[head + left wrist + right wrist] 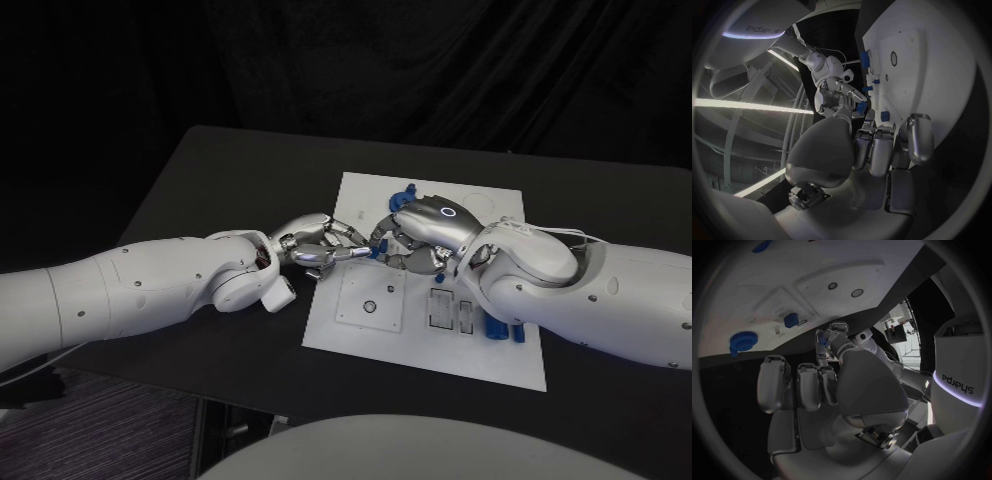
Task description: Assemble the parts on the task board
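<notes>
Several parts (741,342) already sit on the board (418,345); the left hand (320,246) and right hand (420,236) meet, only the right's fingers pinching 1 blue piece (382,251), seemingly mid-handover.

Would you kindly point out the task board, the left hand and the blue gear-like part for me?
task board (433,355), head view, on its bare white near part.
left hand (320,243), head view, on the middle of the silver hand.
blue gear-like part (742,341), right wrist view, on its round toothed top.
</notes>
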`<action>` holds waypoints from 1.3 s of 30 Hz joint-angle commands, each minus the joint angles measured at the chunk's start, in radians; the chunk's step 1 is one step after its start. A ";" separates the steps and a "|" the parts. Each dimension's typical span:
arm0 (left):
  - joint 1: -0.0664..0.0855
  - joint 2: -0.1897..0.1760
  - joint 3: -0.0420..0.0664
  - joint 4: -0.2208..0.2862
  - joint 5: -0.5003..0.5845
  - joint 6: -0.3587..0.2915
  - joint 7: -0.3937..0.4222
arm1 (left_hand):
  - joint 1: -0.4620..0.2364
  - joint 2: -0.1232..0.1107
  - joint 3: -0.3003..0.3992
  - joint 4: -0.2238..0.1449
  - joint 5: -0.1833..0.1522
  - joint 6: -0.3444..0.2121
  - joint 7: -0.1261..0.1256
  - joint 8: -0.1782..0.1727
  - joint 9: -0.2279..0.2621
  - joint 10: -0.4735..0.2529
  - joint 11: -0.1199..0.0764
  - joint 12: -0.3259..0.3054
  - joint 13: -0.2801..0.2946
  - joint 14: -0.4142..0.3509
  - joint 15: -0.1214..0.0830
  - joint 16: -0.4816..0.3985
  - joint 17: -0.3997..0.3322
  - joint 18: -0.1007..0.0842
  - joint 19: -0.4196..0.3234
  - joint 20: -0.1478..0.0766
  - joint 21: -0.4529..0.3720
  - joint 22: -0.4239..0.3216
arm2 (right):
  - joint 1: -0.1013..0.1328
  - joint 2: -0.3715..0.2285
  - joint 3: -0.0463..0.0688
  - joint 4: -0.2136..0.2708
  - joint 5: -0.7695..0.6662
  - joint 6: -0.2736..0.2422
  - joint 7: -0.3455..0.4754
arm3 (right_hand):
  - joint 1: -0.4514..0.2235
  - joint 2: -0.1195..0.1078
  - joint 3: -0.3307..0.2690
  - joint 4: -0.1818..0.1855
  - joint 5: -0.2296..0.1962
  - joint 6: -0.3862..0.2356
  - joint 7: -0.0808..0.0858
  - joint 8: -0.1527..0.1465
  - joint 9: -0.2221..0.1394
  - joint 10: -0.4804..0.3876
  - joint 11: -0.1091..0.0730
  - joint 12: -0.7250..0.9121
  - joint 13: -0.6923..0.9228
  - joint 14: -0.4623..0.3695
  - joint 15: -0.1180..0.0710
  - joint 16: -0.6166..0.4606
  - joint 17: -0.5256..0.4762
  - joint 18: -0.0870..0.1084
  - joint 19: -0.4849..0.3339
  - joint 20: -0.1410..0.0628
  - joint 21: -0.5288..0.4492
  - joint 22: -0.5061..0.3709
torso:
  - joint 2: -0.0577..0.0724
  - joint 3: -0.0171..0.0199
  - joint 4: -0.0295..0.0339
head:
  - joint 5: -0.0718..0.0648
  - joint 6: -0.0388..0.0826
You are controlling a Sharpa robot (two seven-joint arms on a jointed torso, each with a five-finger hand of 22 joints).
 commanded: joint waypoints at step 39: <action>-0.002 0.024 0.001 -0.015 0.010 0.035 0.019 | 0.177 0.017 0.105 -0.057 0.345 0.074 -0.032 0.123 0.099 0.107 -0.026 -0.001 0.259 0.104 -0.020 0.003 0.263 0.004 -0.008 -0.020 -0.007 0.177 | 0.001 0.018 0.000 -0.002 0.014 0.061 0.016 | 0.002 0.011 -0.002 0.002 0.003 -0.001 -0.017 -0.008 0.124 0.017 0.004 0.001 0.159 0.062 -0.004 -0.001 0.083 -0.002 0.015 -0.006 -0.004 0.194 | -0.001 -0.0008 -0.0004 | 0.011 0.000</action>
